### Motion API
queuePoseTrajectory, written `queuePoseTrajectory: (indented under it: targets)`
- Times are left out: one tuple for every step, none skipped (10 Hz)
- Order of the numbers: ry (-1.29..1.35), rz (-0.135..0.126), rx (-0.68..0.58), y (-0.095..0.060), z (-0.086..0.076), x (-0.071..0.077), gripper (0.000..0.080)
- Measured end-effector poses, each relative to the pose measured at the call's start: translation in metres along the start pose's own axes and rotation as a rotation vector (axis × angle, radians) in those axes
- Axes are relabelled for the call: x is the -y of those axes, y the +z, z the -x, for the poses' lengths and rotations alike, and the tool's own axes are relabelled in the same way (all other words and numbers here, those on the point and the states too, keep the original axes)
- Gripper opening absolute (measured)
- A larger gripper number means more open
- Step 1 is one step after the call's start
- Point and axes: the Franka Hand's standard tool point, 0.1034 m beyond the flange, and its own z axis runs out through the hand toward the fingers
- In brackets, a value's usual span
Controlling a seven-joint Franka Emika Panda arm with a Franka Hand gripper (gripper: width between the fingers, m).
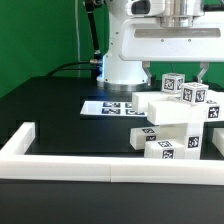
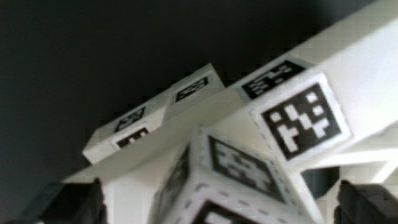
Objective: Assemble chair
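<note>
The chair pieces are chunky white tagged blocks piled at the exterior view's right. Two tagged posts stick up from the top of the pile. My gripper hangs right over these posts, with one dark finger on each side and the jaws spread wide. In the wrist view a tagged white block fills the space between the two fingers. A dark gap shows beside the other finger. A slanted white piece with a large tag lies beyond it. I cannot see whether the fingers touch the block.
The marker board lies flat on the black table, to the exterior view's left of the pile. A long low white border rail runs along the front and turns back at the left. The robot's white base stands behind.
</note>
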Motion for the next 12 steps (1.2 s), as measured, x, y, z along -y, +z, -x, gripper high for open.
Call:
queuePoseTrajectory:
  targets:
    - [-0.095,0.000,0.000,-0.0001,-0.0003,-0.0017,0.0649]
    - [-0.173,0.001,0.000,-0.0001,-0.0004,-0.0021,0.0649]
    - [-0.228,0.002,0.000,-0.0001,-0.0004,-0.0022,0.0649]
    - [-0.311,0.006,0.001,-0.0001,-0.0004,-0.0024,0.0649]
    - [-0.385,0.009,0.002,0.0000,-0.0003,-0.0025,0.0649]
    - [-0.417,0.009,0.003,0.0002,0.0000,-0.0026,0.0649]
    - [-0.493,0.010,0.004,0.0003,0.0002,-0.0024,0.0649]
    - [-0.557,0.014,0.005,0.0004,0.0004,-0.0017,0.0649]
    - [-0.615,0.016,0.006,0.0004,0.0003,-0.0022,0.0649]
    - [-0.685,0.017,0.007,0.0004,0.0003,-0.0030,0.0649]
    - [-0.700,0.017,0.008,0.0005,0.0004,-0.0034,0.0649]
    - [-0.698,0.017,0.008,0.0007,0.0005,-0.0035,0.0621]
